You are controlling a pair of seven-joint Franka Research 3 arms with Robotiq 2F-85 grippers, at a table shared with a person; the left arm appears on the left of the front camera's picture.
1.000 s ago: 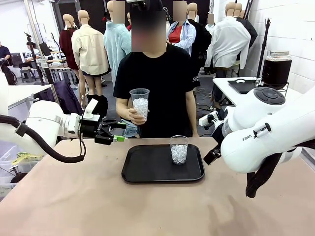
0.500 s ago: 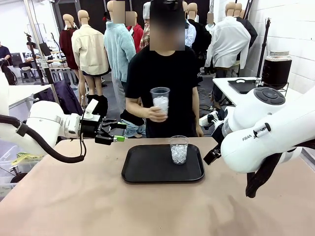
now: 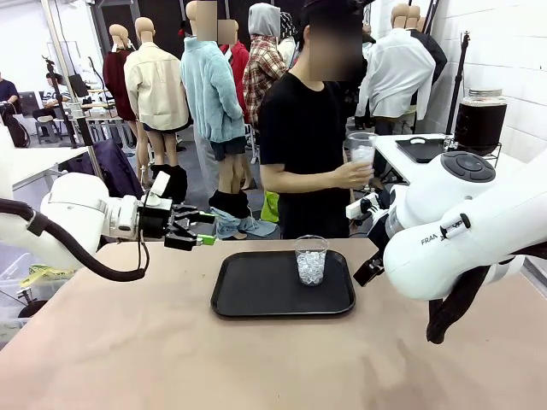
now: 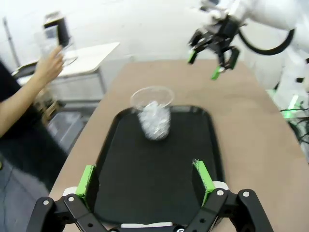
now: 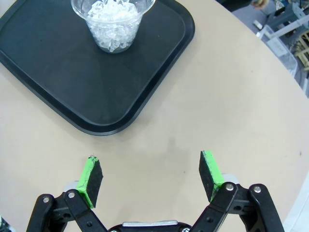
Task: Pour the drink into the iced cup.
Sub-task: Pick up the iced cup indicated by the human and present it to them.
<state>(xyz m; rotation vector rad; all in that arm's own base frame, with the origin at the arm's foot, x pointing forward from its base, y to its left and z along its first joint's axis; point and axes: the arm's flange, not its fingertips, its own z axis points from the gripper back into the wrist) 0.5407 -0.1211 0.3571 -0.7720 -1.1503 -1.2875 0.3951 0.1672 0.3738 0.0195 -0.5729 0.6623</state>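
A clear cup of ice (image 3: 310,260) stands upright on the right part of a black tray (image 3: 256,295) at the table's far middle; it also appears as the cup (image 4: 153,113) and the cup (image 5: 112,21). The person holds a second iced cup (image 3: 361,152) in one hand, turned toward the side table at back right. There the drink (image 3: 479,120) stands, dark brown in a glass jar with a silver lid. My left gripper (image 3: 201,232) (image 4: 145,169) hovers open left of the tray. My right gripper (image 5: 149,162) (image 4: 215,50) hangs open above the table right of the tray.
The side table (image 3: 402,166) at back right carries another black tray (image 3: 420,149) beside the jar. Bare tan tabletop (image 3: 171,359) stretches in front of the tray. The person stands at the table's far edge, right of centre.
The person has turned and stepped to the picture's right, carrying the held iced cup from above the tray toward the side table. My left arm has begun to move slightly; my right arm and the cup on the tray stay still.
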